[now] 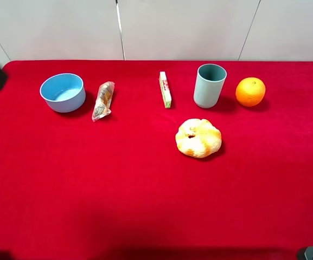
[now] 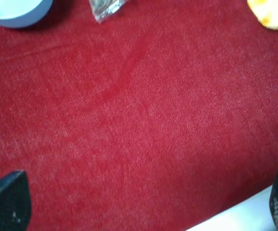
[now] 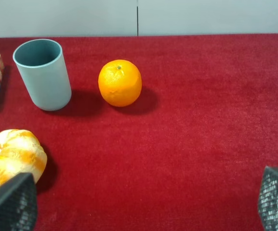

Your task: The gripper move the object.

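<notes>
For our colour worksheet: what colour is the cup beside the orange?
Grey-blue cup, clearest in the right wrist view.

From my station the table cover reads as red cloth, matt and felt-like, with a soft nap that shows faint brush marks in the left wrist view. The packet is clear, glossy plastic film that crinkles and catches the light. The bowl and the cup look like smooth, matt plastic, one pale blue and one grey-green. The orange has a dimpled, slightly shiny peel. The bread roll has a glazed, uneven crust. The stick bar looks paper-wrapped or foil-wrapped; I cannot tell which. My right gripper's fingertips show a rough, textured black surface.
</notes>
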